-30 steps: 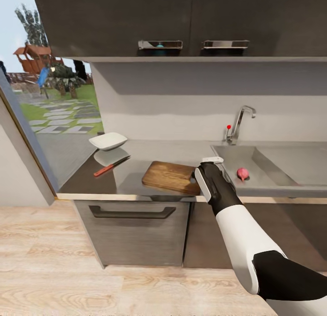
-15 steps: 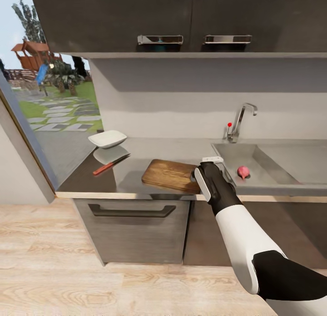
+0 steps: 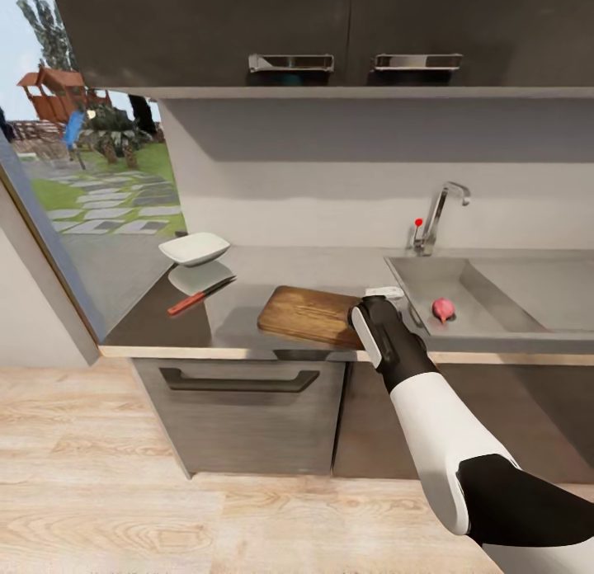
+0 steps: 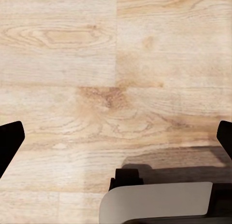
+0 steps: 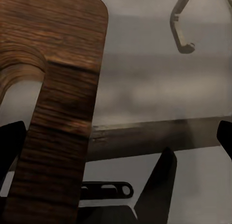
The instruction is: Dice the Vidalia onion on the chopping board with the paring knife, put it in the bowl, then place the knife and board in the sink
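view: whole head picture shifts, upper cabinets (image 3: 330, 30) sit higher in frame and more floor (image 3: 99, 475) shows, a camera move | right end effector (image 3: 384, 294): slightly further left in frame, against the chopping board (image 3: 309, 314) | Vidalia onion (image 3: 443, 309), bowl (image 3: 195, 248), paring knife (image 3: 200, 296): shifted only with the view

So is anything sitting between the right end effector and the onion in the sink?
Nothing visible does. The right end effector hovers at the chopping board's sink-side end, and the Vidalia onion lies in the sink just beyond the basin's near corner, with only bare steel between.
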Available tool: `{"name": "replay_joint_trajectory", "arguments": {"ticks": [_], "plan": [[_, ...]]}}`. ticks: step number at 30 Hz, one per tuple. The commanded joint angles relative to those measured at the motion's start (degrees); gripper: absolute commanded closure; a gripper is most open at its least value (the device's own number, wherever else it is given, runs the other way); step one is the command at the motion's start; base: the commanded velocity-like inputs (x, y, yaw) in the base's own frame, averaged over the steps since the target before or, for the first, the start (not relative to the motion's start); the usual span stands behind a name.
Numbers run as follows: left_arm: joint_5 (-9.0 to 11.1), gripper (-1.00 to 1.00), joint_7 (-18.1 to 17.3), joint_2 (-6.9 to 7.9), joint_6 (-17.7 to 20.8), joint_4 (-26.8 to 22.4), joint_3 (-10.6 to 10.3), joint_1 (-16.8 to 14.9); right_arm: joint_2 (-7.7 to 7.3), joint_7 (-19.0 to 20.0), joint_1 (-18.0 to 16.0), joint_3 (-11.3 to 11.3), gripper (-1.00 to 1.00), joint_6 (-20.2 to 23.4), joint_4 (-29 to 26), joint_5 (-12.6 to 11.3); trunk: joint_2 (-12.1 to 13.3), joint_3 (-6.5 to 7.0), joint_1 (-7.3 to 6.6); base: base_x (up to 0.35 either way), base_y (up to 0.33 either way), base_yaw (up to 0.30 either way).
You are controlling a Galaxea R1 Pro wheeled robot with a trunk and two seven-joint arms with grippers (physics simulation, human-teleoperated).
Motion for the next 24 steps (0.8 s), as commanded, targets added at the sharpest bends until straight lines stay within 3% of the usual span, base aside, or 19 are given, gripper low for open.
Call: {"name": "replay_joint_trajectory", "arguments": {"ticks": [1,24], "plan": [[0.0,-1.0,0.02,-0.01,-0.11,-0.05,0.04,0.01,0.0,-0.35,-0.02,0.07,-1.0,0.41,0.03,-0.37,-0.02,-0.09,0.0,0.0,0.0,0.0],[0.0,-1.0,0.02,-0.02,-0.09,-0.01,0.04,0.01,0.0,-0.31,-0.02,0.06,-1.0,-1.46,1.22,-0.38,-0.02,-0.16,0.0,0.0,0.0,0.0]]}}
